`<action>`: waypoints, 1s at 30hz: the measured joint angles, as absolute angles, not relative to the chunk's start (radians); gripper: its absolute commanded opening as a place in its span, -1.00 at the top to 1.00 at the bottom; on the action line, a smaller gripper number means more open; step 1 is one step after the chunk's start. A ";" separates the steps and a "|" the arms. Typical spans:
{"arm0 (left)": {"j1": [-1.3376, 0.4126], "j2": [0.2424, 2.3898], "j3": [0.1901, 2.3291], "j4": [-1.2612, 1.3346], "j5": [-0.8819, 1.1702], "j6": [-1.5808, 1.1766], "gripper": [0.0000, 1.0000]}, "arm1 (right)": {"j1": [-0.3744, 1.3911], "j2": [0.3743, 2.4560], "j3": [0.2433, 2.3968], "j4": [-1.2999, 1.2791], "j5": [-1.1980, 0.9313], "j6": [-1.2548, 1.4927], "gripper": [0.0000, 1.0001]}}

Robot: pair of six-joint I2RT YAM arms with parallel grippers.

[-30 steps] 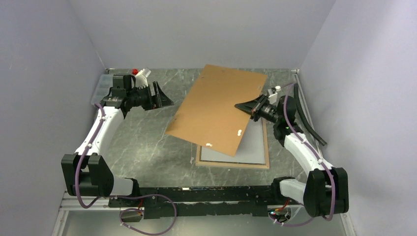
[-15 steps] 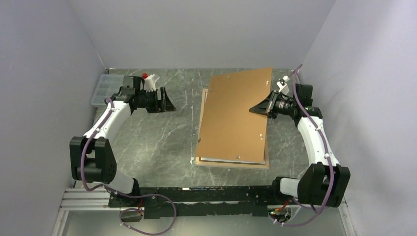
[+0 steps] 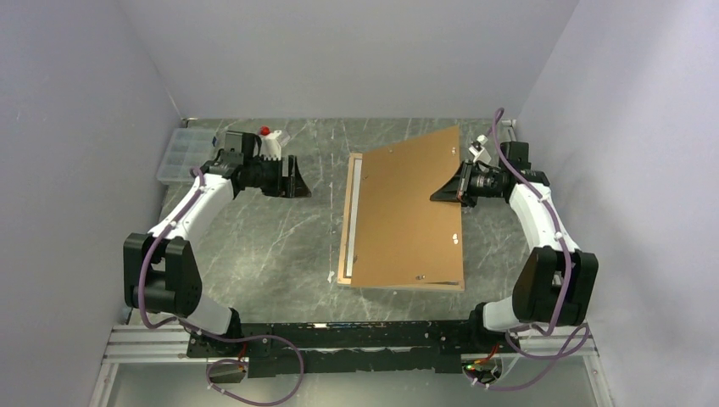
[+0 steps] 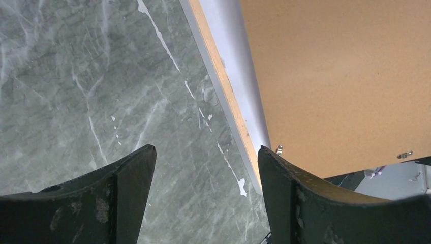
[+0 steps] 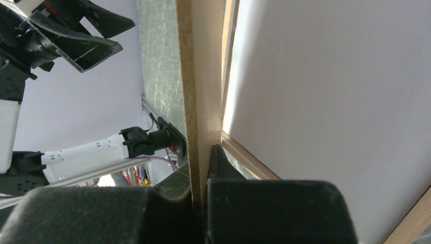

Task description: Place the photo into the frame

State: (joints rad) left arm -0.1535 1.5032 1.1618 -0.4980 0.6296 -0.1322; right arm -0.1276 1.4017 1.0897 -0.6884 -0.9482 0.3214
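The frame (image 3: 346, 222) lies flat on the marble table right of centre; its light-wood rim (image 4: 223, 86) and a pale strip inside it show along the left side. A brown fibreboard backing panel (image 3: 407, 212) covers most of it, tilted slightly with its far right corner raised. My right gripper (image 3: 449, 188) is shut on that panel's right edge (image 5: 195, 76), fingers (image 5: 218, 162) clamped on both faces. Left of the frame, my left gripper (image 3: 292, 180) hovers open over bare table (image 4: 203, 155) with nothing in it. The photo is hidden.
A clear plastic organiser box (image 3: 181, 153) sits at the back left corner. Pale walls close in on the left, back and right. Small metal tabs (image 4: 278, 149) stick out of the panel's near edge. The right arm stands close to the right wall.
The right gripper has swung the backing panel from a raised diagonal down over the frame, nearly squared with it. The left gripper has drifted right, toward the frame's left edge.
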 measured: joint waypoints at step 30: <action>-0.156 1.503 1.160 -0.498 0.608 -0.115 -0.44 | -0.140 1.584 1.180 -0.563 -0.993 0.366 1.00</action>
State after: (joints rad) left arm -0.1562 1.5032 1.1599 -0.4980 0.6083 -0.1150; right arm -0.1398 1.5845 1.1801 -0.5629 -0.9932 0.3656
